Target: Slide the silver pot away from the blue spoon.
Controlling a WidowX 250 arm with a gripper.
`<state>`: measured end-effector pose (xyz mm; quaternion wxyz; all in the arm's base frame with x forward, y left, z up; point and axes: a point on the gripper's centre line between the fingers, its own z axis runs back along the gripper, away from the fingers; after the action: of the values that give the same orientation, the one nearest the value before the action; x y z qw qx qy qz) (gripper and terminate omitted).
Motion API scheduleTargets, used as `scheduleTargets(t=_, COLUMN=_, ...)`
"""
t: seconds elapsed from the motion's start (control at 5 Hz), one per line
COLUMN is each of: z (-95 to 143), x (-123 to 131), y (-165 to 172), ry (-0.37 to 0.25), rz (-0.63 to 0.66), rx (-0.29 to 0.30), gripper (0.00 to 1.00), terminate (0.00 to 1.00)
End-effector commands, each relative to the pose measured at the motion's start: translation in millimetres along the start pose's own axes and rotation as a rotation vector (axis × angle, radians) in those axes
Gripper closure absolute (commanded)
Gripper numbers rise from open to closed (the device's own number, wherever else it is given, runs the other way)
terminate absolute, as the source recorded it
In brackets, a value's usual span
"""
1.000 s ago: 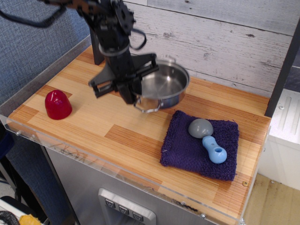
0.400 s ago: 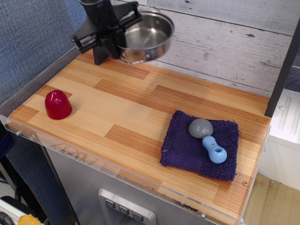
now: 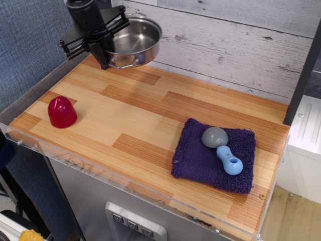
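Note:
The silver pot point(image 3: 135, 42) is a shiny shallow steel pot with wire loop handles. It hangs lifted above the far left corner of the wooden table, tilted slightly. My black gripper point(image 3: 104, 44) is shut on the pot's left rim and carries it. The blue spoon point(image 3: 222, 148) has a grey bowl and a light-blue handle. It lies on a purple cloth point(image 3: 210, 155) at the near right, far from the pot.
A red dome-shaped thing point(image 3: 61, 111) stands near the left front edge. The wooden table top point(image 3: 130, 120) has a clear plastic lip along its front. A plank wall point(image 3: 235, 45) runs behind it, and a dark post point(image 3: 301, 75) stands at the right.
My gripper has lifted the pot off the table middle and carried it up and to the far left, away from the spoon. The spoon, cloth and red dome have not moved.

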<state>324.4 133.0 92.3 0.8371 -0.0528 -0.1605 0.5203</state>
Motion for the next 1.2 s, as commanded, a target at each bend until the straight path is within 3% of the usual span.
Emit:
scheduleTargets(t=0.0, z=-16.2, x=24.7, y=29.5, ry=0.0, rz=0.065, rx=0.048, gripper=1.0, terminate=0.0)
scheduleTargets(t=0.4, z=-44.1, x=22.1, y=47.6, ry=0.02, rz=0.08, rx=0.086, gripper=1.0, terminate=0.0)
scheduleTargets(t=1.0, z=-63.7, x=14.1, y=54.3, ry=0.008, rz=0.096, rx=0.097, gripper=1.0, terminate=0.0)
